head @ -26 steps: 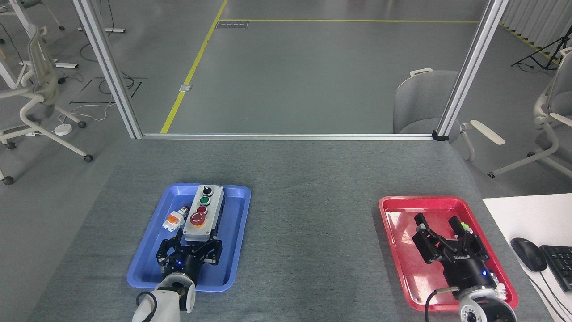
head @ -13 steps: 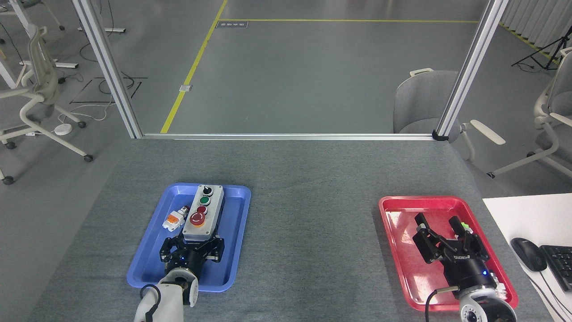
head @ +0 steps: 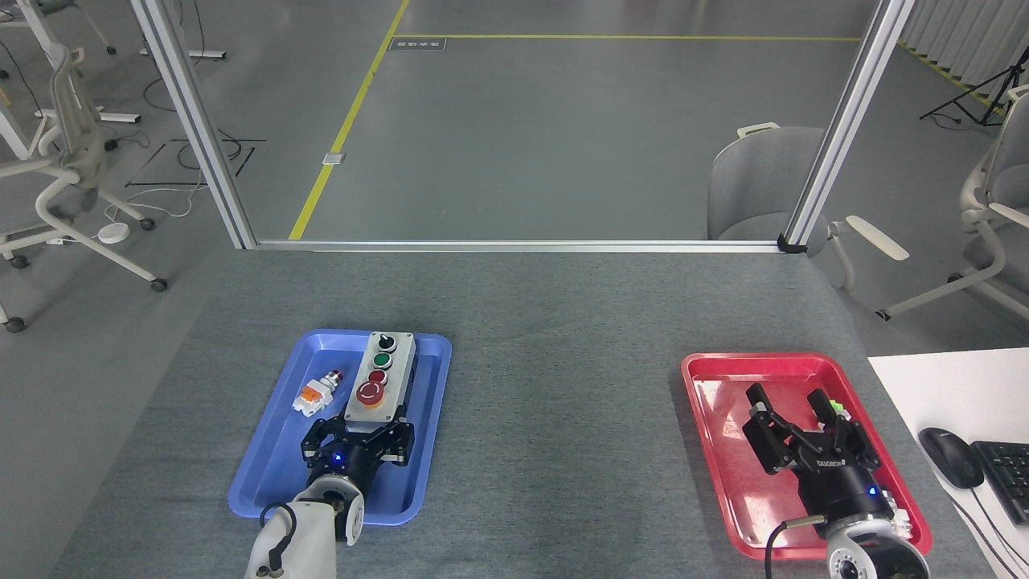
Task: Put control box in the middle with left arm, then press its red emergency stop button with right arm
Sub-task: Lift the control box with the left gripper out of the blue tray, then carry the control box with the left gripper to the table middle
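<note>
The grey control box [head: 381, 375] lies lengthwise over the blue tray [head: 261, 482], with a black knob, a green button, a small red button and the big red emergency stop button [head: 371, 392] nearest me. My left gripper [head: 361, 432], black and open-framed with a blue light, is shut on the box's near end. My right gripper [head: 789, 404], black with white lettering, stands open over the red tray [head: 707, 378], far right of the box, with nothing between its fingers.
A small orange and white part [head: 314, 395] lies in the blue tray left of the box. A white desk [head: 940, 386] with a mouse [head: 950, 455] and a keyboard [head: 1005, 474] stands at the right. An aluminium frame rail [head: 514, 245] runs along the table's far edge.
The control box has shifted to the right inside the blue tray, carried by my left gripper, which moved right with it. The right arm has not moved.
</note>
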Controlling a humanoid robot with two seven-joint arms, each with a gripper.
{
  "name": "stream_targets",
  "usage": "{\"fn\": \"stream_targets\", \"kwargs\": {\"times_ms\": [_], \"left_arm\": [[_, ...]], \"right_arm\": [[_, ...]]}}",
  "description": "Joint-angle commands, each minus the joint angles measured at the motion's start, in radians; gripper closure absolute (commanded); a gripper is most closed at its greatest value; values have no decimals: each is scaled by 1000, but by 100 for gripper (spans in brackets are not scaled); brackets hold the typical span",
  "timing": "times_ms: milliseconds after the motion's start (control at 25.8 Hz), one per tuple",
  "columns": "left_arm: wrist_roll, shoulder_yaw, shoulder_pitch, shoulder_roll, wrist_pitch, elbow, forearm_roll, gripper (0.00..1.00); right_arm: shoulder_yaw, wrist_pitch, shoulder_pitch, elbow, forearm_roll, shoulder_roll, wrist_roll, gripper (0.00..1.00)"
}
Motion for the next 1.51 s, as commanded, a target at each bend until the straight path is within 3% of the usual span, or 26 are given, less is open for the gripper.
{"fn": "stream_targets", "kwargs": {"times_ms": [0,271,427,620,776,931,1086,1280,1474], "left_arm": [[-4,1,-1,2,-33,13,6,100],[3,7,-12,14,-31,-25,61,100],[-6,7,20,55,-31,-194,113,100],[-12,7,86,49,-27,-387,115,100],[-27,-34,114,29,-27,-459,104,100],[-33,-119,114,-29,-14,-453,97,100],[-38,-275,108,-75,44,-438,97,100],[-38,-384,80,-158,76,-315,38,100],[-41,-445,49,-167,79,-228,6,100]], "right_arm": [[0,-2,-1,0,0,0,0,1],[0,-2,-1,-1,0,0,0,1],[2,-5,1,0,0,-1,0,1],[2,-3,2,-1,1,-2,0,1],[3,-3,1,-1,0,-3,2,1],[9,0,1,-1,1,-3,0,1],[12,0,4,0,1,-2,2,1],[12,-9,4,0,1,-2,0,1],[12,-14,4,0,1,3,2,1]]}}
